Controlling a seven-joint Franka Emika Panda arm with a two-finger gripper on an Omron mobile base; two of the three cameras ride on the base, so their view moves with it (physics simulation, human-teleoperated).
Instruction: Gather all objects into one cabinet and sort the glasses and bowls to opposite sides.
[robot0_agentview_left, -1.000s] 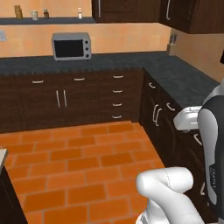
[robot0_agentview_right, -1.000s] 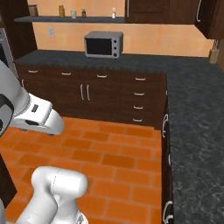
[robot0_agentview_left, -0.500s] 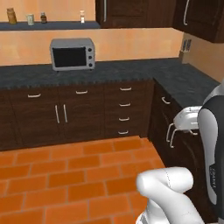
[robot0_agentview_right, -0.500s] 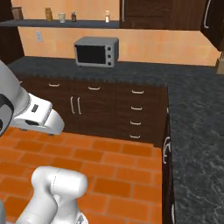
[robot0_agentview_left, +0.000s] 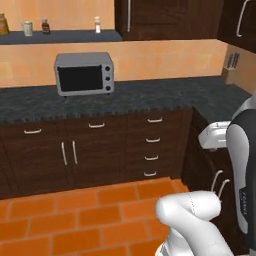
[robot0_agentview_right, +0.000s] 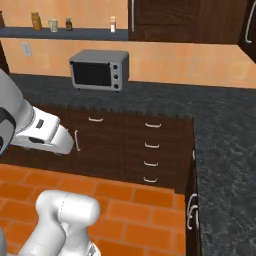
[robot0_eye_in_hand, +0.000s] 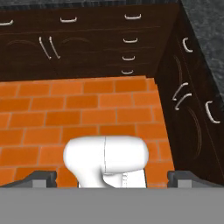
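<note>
Silver microwave (robot0_agentview_left: 83, 73) on counter, end effector (robot0_eye_in_hand: 112, 177) fingertips apart, seemingly empty, over floor

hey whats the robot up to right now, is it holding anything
Nothing is in hand. The gripper is open, pointing down at the orange brick floor with its fingertips spread wide. The robot faces a dark corner counter with a microwave on it, below closed wall cabinets and a shelf of spice jars.

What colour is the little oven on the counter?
The toaster oven is silver-grey with a dark door, clearest in the left base view.
</note>
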